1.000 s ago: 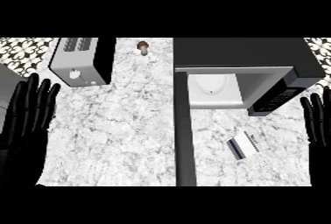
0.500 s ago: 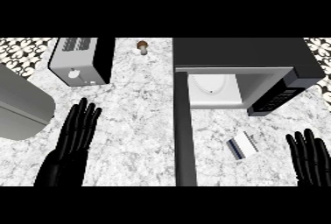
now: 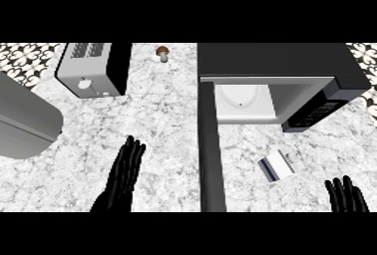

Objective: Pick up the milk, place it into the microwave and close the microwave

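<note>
Marble counter [image 3: 162, 114] bears toaster [image 3: 92, 69], open microwave [image 3: 294, 89], milk [image 3: 277, 166].

Bright, even light; faint shadows

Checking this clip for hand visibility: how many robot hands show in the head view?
2. The left hand lies over the counter at lower left, fingers straight; the right hand shows at the lower right edge, right of the milk carton.

marble counter [image 3: 162, 114], toaster [image 3: 92, 67], mushroom [image 3: 163, 53], open microwave [image 3: 294, 74], milk carton [image 3: 277, 165]
</note>
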